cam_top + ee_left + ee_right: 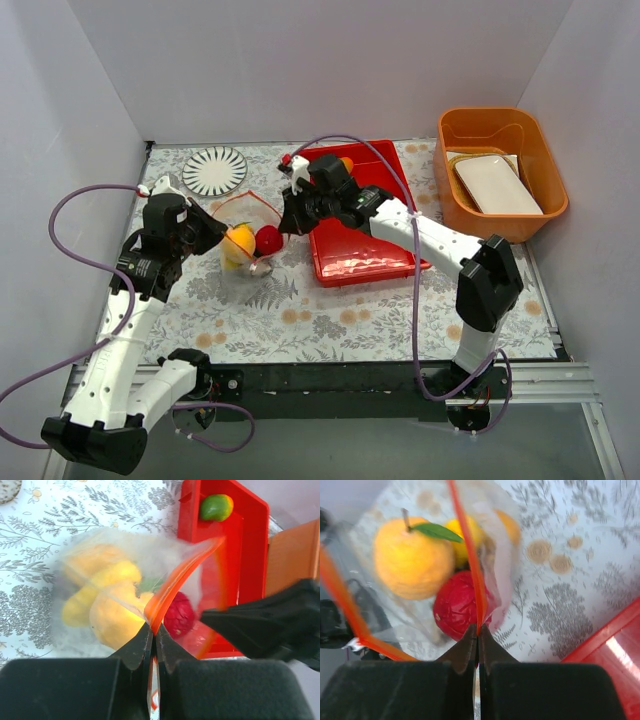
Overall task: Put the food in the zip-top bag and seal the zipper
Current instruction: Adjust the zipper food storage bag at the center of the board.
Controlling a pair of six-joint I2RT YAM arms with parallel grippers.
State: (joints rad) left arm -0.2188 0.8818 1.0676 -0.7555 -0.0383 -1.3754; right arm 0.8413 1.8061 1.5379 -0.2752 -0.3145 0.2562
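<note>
- The left gripper (pixel 152 630), left of centre in the overhead view, has its dark pointed fingers pinched together on the bag's orange-red strip (pixel 175 577).
- A round plate (pixel 214 170) with black and white rays lies flat in the upper left, on a cloth (pixel 300 310) printed with grey leaves and tan flowers.
- The bag (pixel 248 212) of clear, floppy plastic sits on the cloth just left of centre, between the two grippers. Its mouth is held open in a loop.
- Inside it are a round, matte orange fruit (pixel 407 555) with a brown stem and green leaf, a longer yellow fruit (pixel 95 595), and a wrinkly red apple (pixel 457 607).
- The right gripper (pixel 478 630) is clamped on the opposite side of the strip, its fingers meeting with no gap.
- A glossy red rectangular tray (pixel 360 250) lies right of the bag, with a smooth green-and-orange mango (pixel 216 507) in its far corner.
- An orange plastic bin (pixel 545 160) with rounded corners stands at the far right and holds a white rectangular dish (pixel 497 185).
</note>
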